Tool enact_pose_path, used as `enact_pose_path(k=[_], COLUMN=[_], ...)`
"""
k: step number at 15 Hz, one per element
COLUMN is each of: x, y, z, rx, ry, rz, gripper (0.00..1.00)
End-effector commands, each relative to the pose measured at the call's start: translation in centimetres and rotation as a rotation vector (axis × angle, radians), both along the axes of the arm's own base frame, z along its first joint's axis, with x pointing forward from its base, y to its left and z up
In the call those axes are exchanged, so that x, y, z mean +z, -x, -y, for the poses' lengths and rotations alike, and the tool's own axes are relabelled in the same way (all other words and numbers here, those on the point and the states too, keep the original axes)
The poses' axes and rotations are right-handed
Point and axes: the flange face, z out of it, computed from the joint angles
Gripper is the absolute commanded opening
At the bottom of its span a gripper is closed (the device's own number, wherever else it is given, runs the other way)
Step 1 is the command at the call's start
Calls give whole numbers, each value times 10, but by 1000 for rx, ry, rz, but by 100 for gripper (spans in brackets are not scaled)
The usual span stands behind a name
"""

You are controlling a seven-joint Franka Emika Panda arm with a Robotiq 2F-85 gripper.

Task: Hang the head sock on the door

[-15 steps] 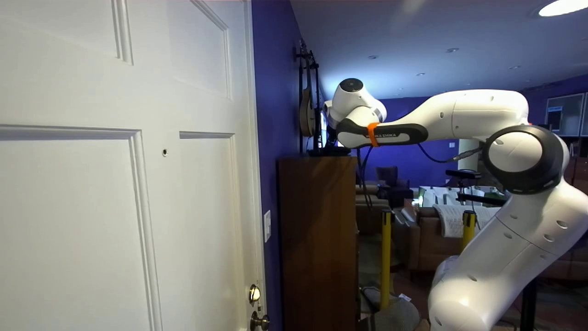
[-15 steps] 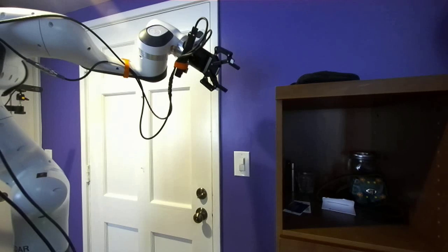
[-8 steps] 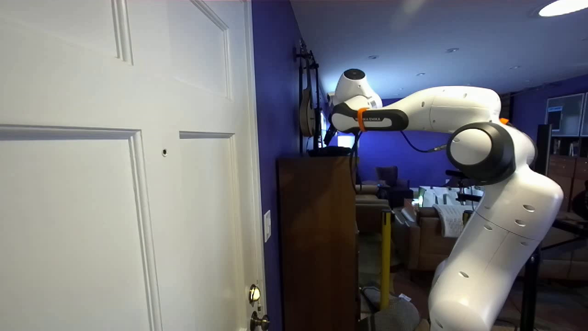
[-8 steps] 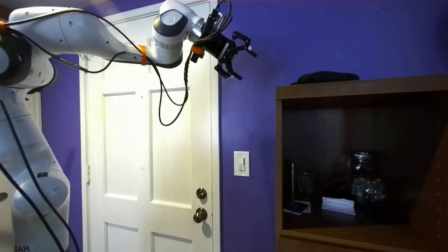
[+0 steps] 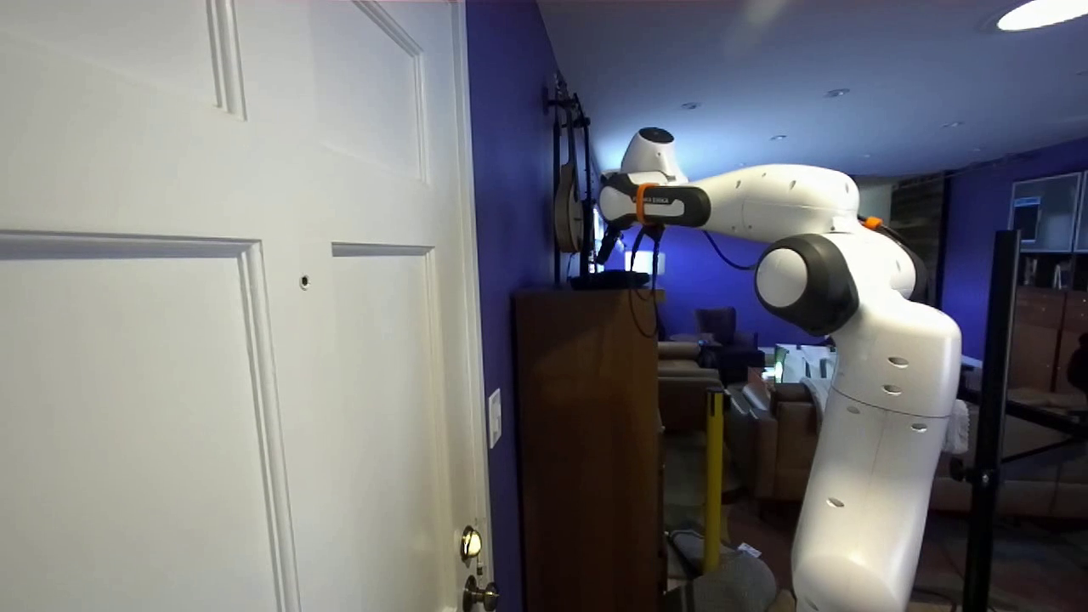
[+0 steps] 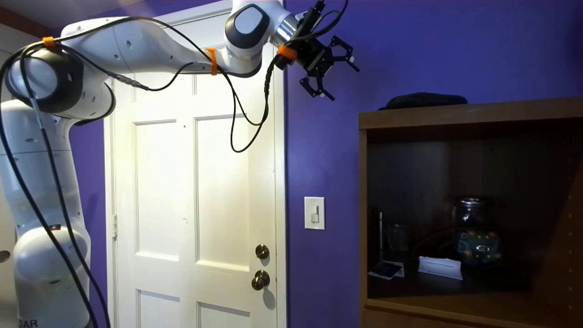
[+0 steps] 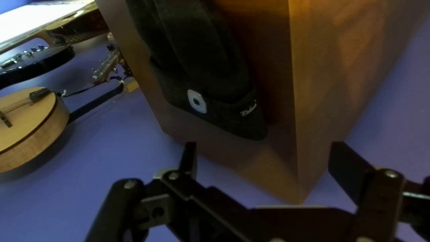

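Observation:
The head sock looks to be the dark folded cloth [image 7: 205,60] with a pale square badge and small white lettering. It lies on top of the brown cabinet [image 7: 326,84]. It shows as a low black shape in both exterior views [image 6: 426,100] [image 5: 610,280]. My gripper [image 6: 345,84] is open and empty, above and to the left of the cloth, apart from it. In the wrist view the gripper [image 7: 264,146] has its fingers wide apart, with the cloth beyond the tips. The white panelled door [image 5: 170,382] stands closed; in an exterior view the door [image 6: 157,182] is behind my arm.
The door has brass knobs [image 6: 260,279]; a light switch [image 6: 314,213] is on the purple wall. A banjo [image 7: 30,124] and other stringed instruments hang beyond the cabinet. Jars and cards [image 6: 440,268] stand inside the cabinet. A yellow post [image 5: 714,476] stands by the sofa.
My arm has swung toward the cabinet. The gripper has moved right and a little up in an exterior view, staying open. The cloth has not moved.

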Motion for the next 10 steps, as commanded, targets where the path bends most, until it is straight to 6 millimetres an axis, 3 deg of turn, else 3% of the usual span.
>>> enact_pose_path(k=[1, 4, 10], x=[1, 2, -1], y=[-3, -7, -8], z=[4, 6, 31], rx=[-4, -8, -16], ry=[3, 11, -48], rz=[-3, -6, 49], gripper=[100, 100, 100])
